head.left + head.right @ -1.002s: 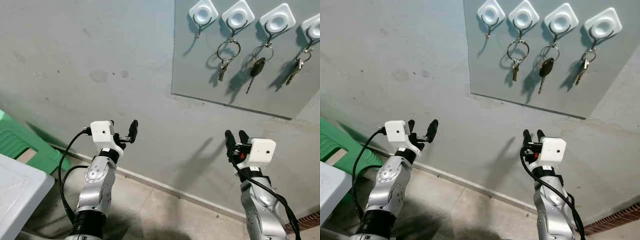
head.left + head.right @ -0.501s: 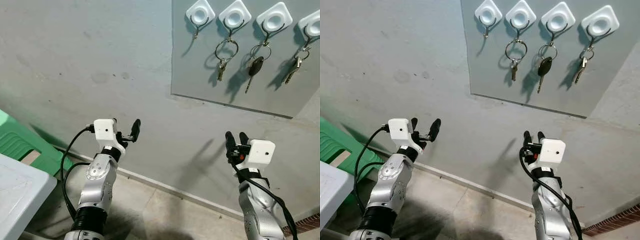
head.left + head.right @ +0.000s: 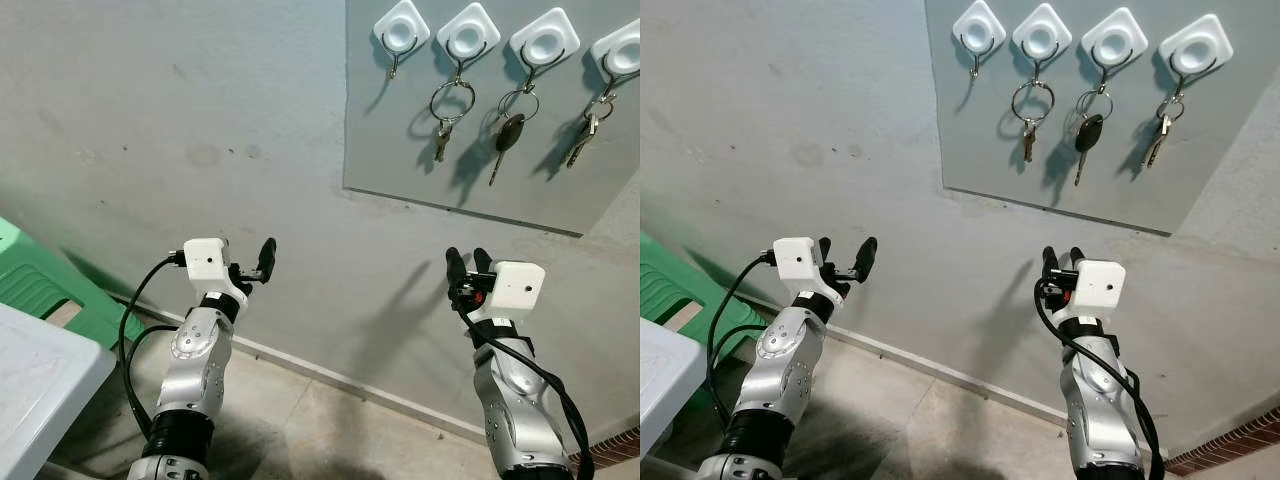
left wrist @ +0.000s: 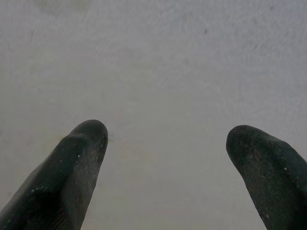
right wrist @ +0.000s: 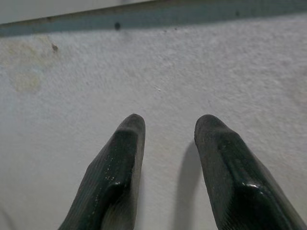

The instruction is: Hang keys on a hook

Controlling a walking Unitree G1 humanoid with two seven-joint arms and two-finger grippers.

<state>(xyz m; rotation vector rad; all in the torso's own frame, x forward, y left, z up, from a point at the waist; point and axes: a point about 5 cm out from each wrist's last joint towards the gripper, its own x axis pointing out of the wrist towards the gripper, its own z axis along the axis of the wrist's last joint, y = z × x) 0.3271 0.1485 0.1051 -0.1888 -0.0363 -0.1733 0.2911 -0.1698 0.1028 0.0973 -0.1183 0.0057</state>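
While both arms barely shift, the right tool (image 3: 461, 258) rises slightly, fingers a little apart and empty. Left tool (image 3: 250, 258) stays wide apart, empty. Three key sets (image 3: 441, 125) seemingly hang on hooks already.

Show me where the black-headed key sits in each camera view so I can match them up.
Left eye view: black-headed key, upper right, hanging from the third hook from the left.
Right eye view: same key, upper middle-right, under the third hook.
Left wrist view: left gripper faces bare wall.
Right wrist view: right gripper faces wall just below the grey panel.
Shared landmark: the grey panel's lower edge.
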